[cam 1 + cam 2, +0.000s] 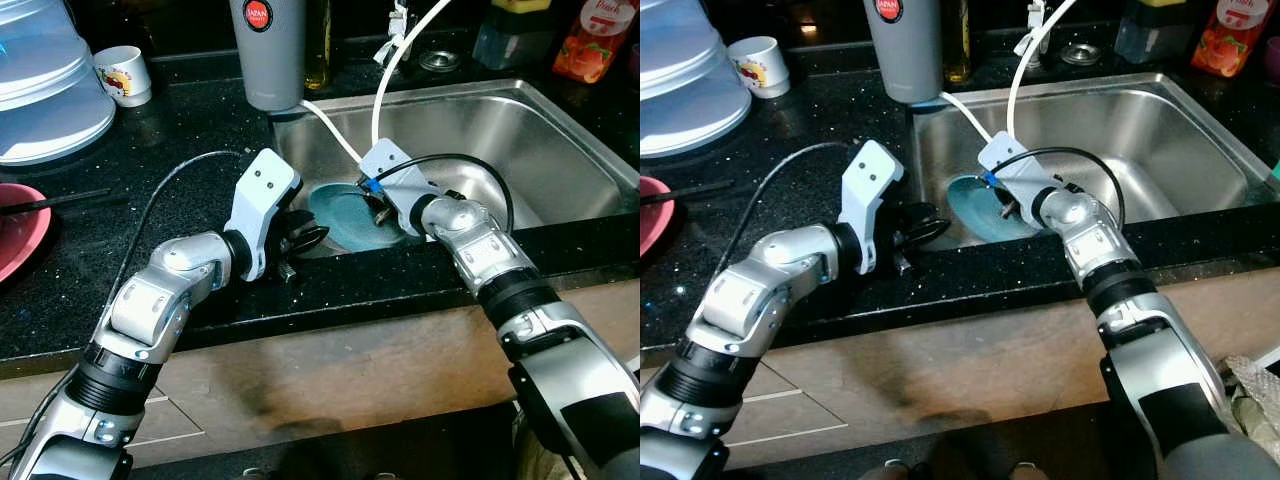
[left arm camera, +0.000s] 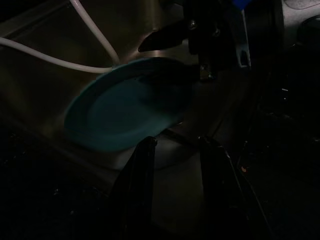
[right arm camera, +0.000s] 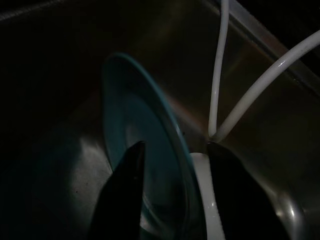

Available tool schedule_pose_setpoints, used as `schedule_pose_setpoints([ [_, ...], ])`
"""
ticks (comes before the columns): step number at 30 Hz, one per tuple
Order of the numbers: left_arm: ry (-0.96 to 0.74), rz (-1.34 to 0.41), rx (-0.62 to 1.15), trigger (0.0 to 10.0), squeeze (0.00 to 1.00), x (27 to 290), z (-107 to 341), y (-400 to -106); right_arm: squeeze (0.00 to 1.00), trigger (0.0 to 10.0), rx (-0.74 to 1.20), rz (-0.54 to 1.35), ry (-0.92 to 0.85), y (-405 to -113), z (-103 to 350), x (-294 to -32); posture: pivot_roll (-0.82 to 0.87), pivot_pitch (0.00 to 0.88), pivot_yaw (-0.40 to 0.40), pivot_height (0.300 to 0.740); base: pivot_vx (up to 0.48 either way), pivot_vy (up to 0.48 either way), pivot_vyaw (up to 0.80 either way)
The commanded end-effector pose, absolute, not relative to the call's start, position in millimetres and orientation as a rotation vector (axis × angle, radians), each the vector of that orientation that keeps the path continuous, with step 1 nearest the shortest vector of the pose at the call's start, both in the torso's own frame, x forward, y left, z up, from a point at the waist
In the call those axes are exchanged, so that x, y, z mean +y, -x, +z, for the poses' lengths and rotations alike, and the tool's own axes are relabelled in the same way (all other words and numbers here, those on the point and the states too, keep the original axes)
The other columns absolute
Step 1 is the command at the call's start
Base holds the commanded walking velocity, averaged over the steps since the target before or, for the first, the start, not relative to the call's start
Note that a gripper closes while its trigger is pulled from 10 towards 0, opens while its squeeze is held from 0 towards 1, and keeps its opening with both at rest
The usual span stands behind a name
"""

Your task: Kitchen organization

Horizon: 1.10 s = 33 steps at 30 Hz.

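A teal plate (image 1: 342, 215) stands tilted in the steel sink (image 1: 530, 140), leaning at its near left corner. My right gripper (image 1: 378, 212) reaches down into the sink from the front edge. In the right wrist view its fingers (image 3: 131, 165) are open, one on each side of the plate's rim (image 3: 172, 135), with a white hose (image 3: 202, 175) also in the gap. My left gripper (image 1: 308, 238) hovers over the counter edge at the sink's left side, pointing at the plate (image 2: 120, 110). It is open and holds nothing.
Two white hoses (image 1: 335, 135) run down into the sink behind the plate. A grey tumbler (image 1: 265, 50) stands at the sink's back left corner. A white cup (image 1: 122, 75), a clear container (image 1: 45, 85) and a pink plate (image 1: 12, 232) sit on the black counter to the left.
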<state>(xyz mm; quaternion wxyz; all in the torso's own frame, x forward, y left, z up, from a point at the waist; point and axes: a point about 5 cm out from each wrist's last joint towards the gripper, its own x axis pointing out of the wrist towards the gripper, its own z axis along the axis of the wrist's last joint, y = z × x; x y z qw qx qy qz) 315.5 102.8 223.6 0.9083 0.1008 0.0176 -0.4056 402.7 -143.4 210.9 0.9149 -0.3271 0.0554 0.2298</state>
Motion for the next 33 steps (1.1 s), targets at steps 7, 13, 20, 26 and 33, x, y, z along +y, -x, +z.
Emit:
schedule_pose_setpoints([
  [7,-0.199,-0.753,0.028,10.0,0.00,115,233,-321,0.00,10.0,0.003,0.390,0.644,-408,232,-142,0.03,0.114,0.044,0.740,0.000,0.000,0.00],
  [13,-0.136,-0.430,-0.076,10.0,0.00,167,272,-337,0.00,10.0,-0.164,0.348,0.461,-406,263,-140,0.03,0.116,0.039,0.740,0.000,0.000,0.00],
  [20,-0.161,-0.221,-0.113,10.0,0.00,214,293,-339,0.00,10.0,-0.205,0.373,0.381,-403,267,-133,0.04,0.116,0.030,0.740,0.000,0.000,0.00],
  [26,-0.184,-0.131,-0.069,10.0,0.56,229,292,-337,0.00,10.0,-0.234,0.407,0.281,-398,271,-126,0.04,0.116,0.024,0.740,0.000,0.000,0.00],
  [33,-0.214,-0.056,-0.028,10.0,0.00,235,288,-340,0.00,10.0,-0.229,0.433,0.228,-395,270,-123,0.05,0.122,0.019,0.740,0.000,0.000,0.00],
])
